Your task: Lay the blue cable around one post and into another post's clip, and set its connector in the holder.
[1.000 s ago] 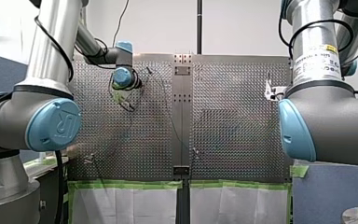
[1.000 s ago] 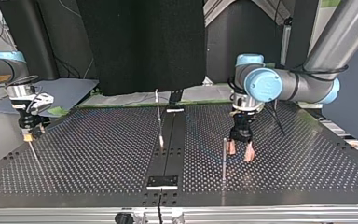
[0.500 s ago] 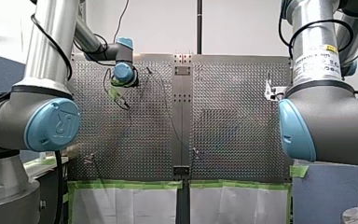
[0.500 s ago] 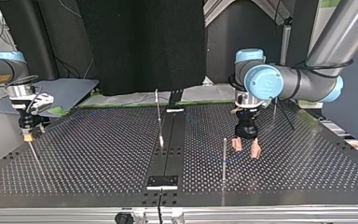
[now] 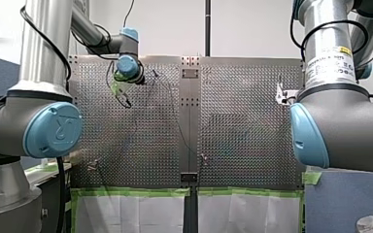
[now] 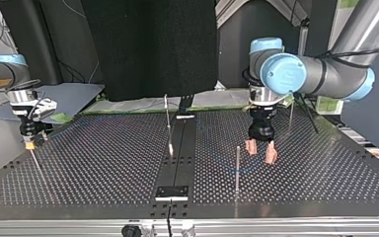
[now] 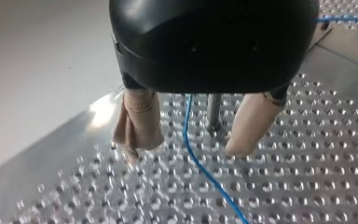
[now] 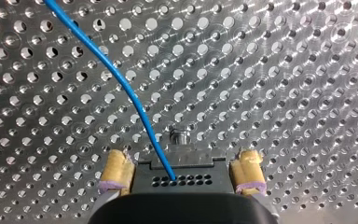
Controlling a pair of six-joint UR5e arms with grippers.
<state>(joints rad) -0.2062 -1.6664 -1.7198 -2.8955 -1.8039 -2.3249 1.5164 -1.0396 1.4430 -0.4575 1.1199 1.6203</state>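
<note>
The left gripper [image 6: 260, 152] is positioned just above the perforated desk [image 6: 325, 173], near its far left corner as seen in the front view, and its jaws are open. Its beige pads [image 7: 139, 122] are spread to either side of the blue cable [image 7: 200, 165], which is laid flat on the desk and is not gripped. A thin metal post [image 7: 213, 111] is seen standing just ahead, between the pads. The right gripper [image 8: 182, 163] is positioned by the desk's right edge, closed on the sides of a black connector block. Its yellow pads [image 8: 116, 171] are parted well clear of the cable, which is run across the holes and ends in plain view at the block held between the pads.
</note>
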